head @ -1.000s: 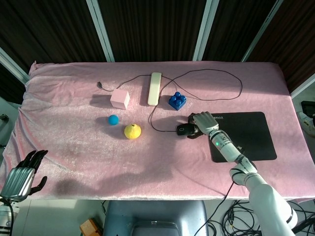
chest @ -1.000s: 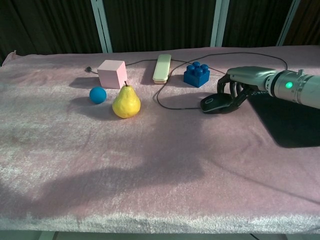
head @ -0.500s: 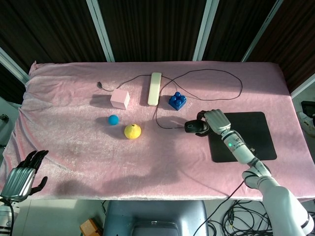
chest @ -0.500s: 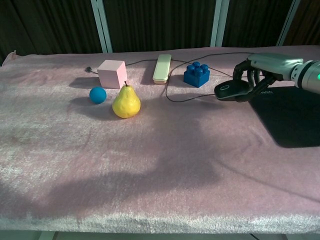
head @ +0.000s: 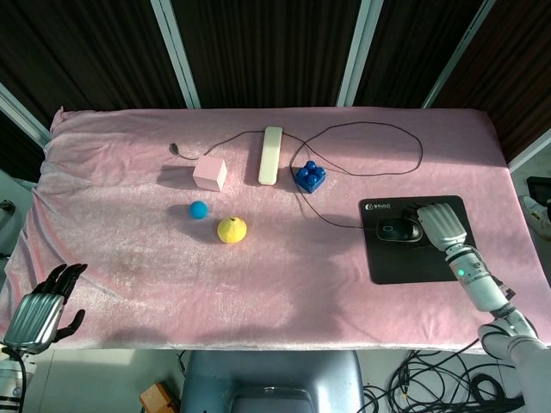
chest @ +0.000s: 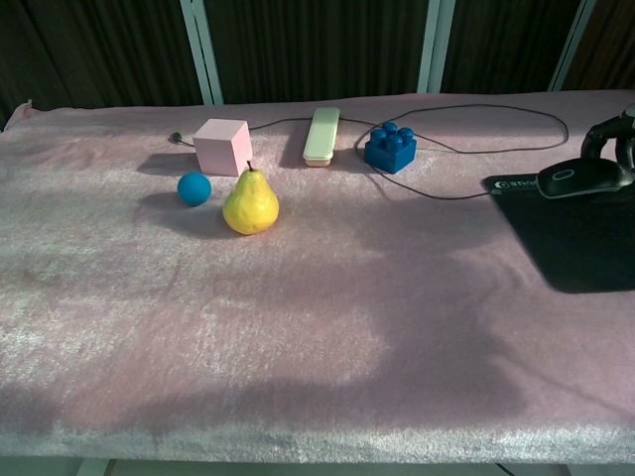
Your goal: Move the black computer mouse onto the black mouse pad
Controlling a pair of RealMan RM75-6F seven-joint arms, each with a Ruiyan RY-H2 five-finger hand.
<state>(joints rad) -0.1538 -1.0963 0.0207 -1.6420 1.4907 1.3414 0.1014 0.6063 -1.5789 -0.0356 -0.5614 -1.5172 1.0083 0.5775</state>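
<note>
The black computer mouse (head: 398, 230) is over the black mouse pad (head: 415, 260), near its upper left part, held by my right hand (head: 439, 224). In the chest view the mouse (chest: 575, 178) appears slightly above the pad (chest: 585, 243), with the hand's fingers (chest: 610, 139) curled round its far end at the frame's right edge. Its cable (head: 344, 133) trails back across the pink cloth. My left hand (head: 39, 311) hangs off the table's front left corner, fingers apart, holding nothing.
A blue brick (head: 309, 177), a cream bar (head: 270, 155), a pink cube (head: 209, 173), a blue ball (head: 199, 209) and a yellow pear (head: 232, 230) lie on the pink cloth (head: 129, 249), all left of the pad.
My right hand has carried the mouse rightward from the cloth beside the pad to over the pad. The cable has been dragged along. The left hand is unchanged.
</note>
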